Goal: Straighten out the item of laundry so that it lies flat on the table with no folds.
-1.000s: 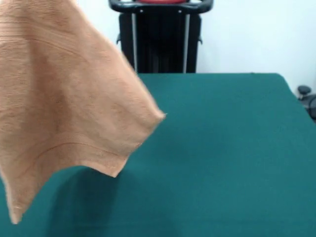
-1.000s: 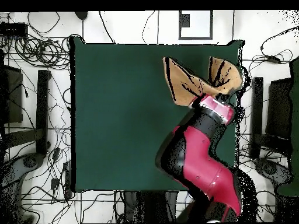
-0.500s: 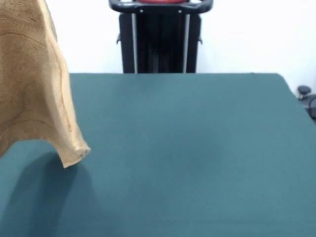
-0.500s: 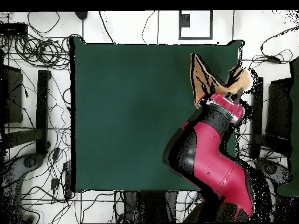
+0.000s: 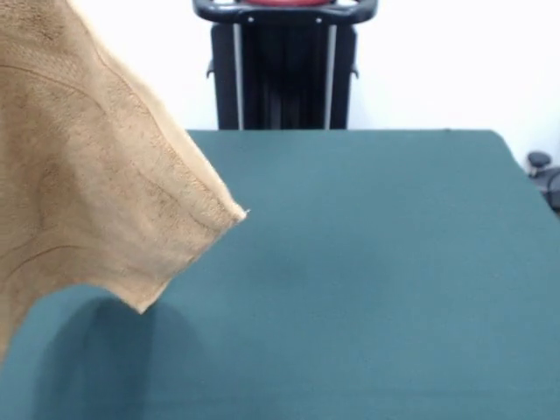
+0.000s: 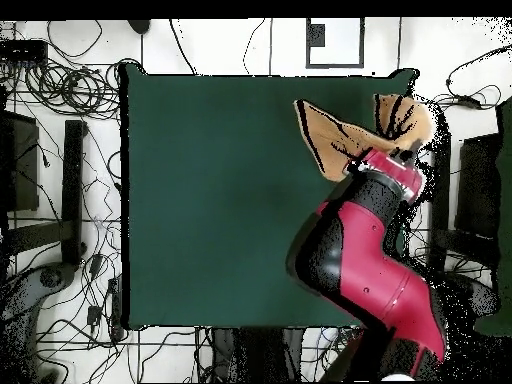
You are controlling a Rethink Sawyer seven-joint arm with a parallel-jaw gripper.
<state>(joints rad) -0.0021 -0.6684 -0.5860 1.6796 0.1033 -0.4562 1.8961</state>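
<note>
Since half a second ago, the towel [image 5: 96, 175] has swung back out over the table [image 5: 376, 262]: its hanging corner reaches further toward the middle in the front view, and from above the cloth has spread wider again. We see it raised clear of the green surface, draped from a point above the frame, casting a shadow below, near the table's edge. In the overhead view the towel [image 6: 345, 140] bunches at the end of the red arm [image 6: 365, 260], where the gripper is clamped shut on it, and the cloth hangs from it. Our worry is the swing: if the towel is lowered while swaying it could land folded on itself, or partly off the table's edge, since it hangs so close to that side
</note>
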